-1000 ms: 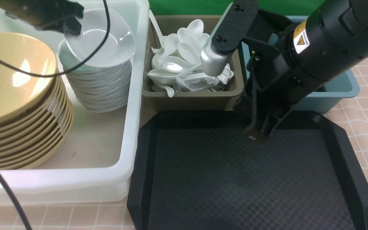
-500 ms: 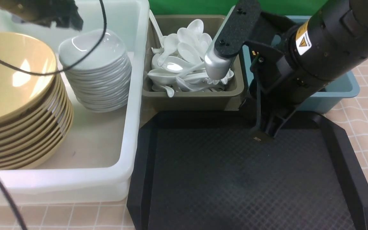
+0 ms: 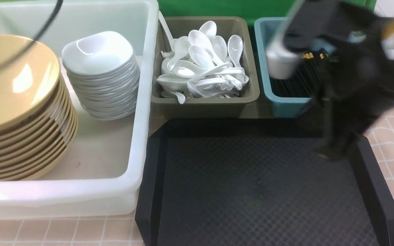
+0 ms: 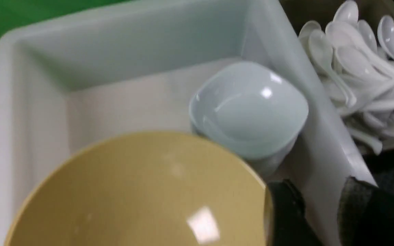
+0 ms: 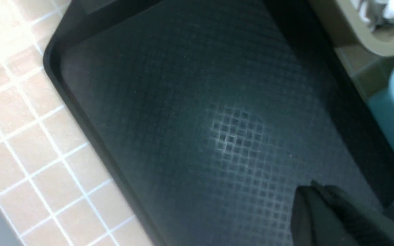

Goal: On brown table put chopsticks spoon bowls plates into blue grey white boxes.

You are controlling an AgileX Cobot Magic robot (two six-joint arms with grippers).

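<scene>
In the big white box [image 3: 145,85], the top plate [image 3: 97,51] now sits on its pile beside the yellow bowls [image 3: 12,85]. The left gripper [image 4: 316,196] has let go; its jaws are a bit apart, empty. The right gripper [image 5: 311,193], jaws together, has swung aside. The black tray [image 3: 251,191] is bare, so sorting looks done.

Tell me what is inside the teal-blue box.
Black chopsticks with gold bands lie in the teal-blue box. The blurred right arm covers the box's right part, so what lies there cannot be seen.
</scene>
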